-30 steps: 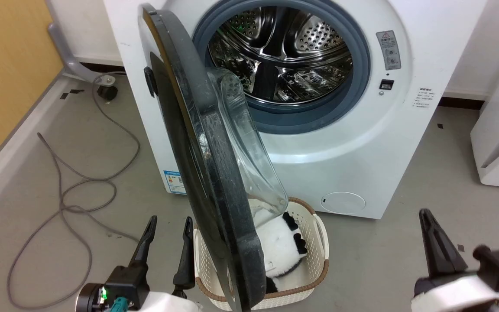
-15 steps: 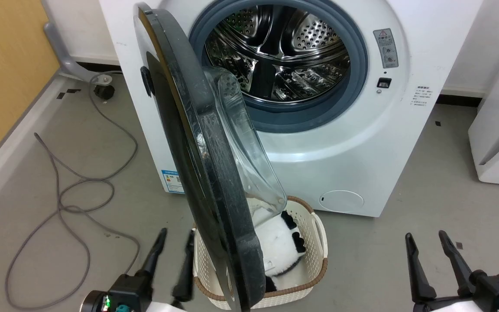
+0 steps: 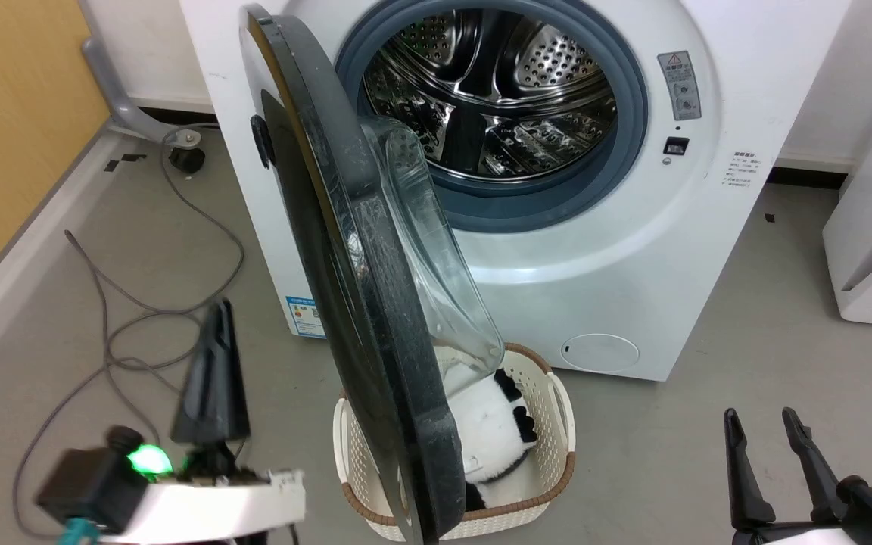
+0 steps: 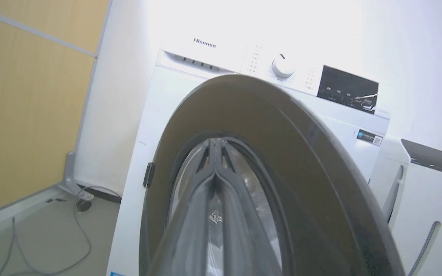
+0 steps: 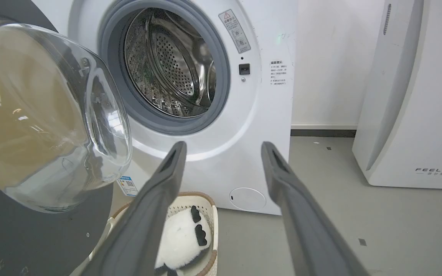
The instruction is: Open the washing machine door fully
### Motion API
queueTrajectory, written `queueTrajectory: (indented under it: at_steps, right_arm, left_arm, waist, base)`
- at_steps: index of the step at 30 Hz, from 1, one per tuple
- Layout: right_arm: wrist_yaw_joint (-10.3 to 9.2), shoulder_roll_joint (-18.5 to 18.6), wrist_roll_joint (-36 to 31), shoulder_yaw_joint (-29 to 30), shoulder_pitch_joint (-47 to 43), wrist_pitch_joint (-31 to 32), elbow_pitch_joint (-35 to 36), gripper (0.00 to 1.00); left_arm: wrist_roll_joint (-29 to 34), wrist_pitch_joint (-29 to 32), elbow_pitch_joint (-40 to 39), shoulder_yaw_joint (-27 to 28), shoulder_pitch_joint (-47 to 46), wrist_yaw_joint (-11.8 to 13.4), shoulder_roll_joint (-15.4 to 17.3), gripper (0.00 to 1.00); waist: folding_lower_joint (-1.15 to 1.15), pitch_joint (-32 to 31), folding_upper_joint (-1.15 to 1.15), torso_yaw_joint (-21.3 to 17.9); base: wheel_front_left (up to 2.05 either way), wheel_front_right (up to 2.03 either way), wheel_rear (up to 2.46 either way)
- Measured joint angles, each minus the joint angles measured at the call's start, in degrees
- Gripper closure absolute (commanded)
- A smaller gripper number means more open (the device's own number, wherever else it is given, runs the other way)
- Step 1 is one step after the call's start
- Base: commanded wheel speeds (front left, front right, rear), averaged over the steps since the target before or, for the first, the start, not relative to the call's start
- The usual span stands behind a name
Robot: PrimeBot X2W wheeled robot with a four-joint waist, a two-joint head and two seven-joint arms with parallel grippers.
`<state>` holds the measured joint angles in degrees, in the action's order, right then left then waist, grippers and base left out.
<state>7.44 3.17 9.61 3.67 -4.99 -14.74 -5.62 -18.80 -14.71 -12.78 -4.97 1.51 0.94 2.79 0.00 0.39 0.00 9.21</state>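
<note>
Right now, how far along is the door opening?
Done: the washing machine door is unlatched and stands roughly halfway open, drum exposed. In hand: the shut left hand points at its outer face, apart from it. Left: swinging it fully back; right hand waits open.

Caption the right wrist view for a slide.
Open right claw faces the washing machine, door swung out above a basket.

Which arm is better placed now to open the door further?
Probably the right. The right gripper stands on the inner, glass side of the washing machine door, where a push swings it wider. The left gripper faces the outer face.
</note>
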Motion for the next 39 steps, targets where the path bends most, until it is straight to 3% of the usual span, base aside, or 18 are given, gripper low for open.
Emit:
queueTrajectory:
  at_steps: [8,20,32,39]
  right_arm:
    - [0.00,0.0,1.1,0.0,0.0,0.0,-0.8,0.00]
    - [0.00,0.0,2.1,0.5,0.0,0.0,-1.5,0.00]
    - [0.00,0.0,2.1,0.9,0.0,0.0,-2.7,0.00]
    - [0.00,0.0,2.1,1.1,0.0,0.0,-3.1,0.00]
  left_arm:
    - [-1.6,0.0,-7.6,-3.2,-2.9,-0.2,0.0,1.00]
    - [6.5,0.7,-9.6,-15.8,-2.9,-2.9,0.0,1.00]
    - [5.9,10.7,-2.1,-26.3,1.2,-3.8,0.0,1.00]
    - [4.4,12.7,3.0,-27.0,3.1,-1.7,0.0,1.00]
  waist:
    - [0.00,-0.6,0.00,-0.1]
    - [0.00,-0.9,0.00,0.0]
    - [0.00,-0.4,0.00,0.4]
    - [0.00,-0.4,0.00,0.4]
  base:
    - [0.00,0.00,0.00]
    - [0.00,0.00,0.00]
    - [0.00,0.00,0.00]
    - [0.00,0.00,0.00]
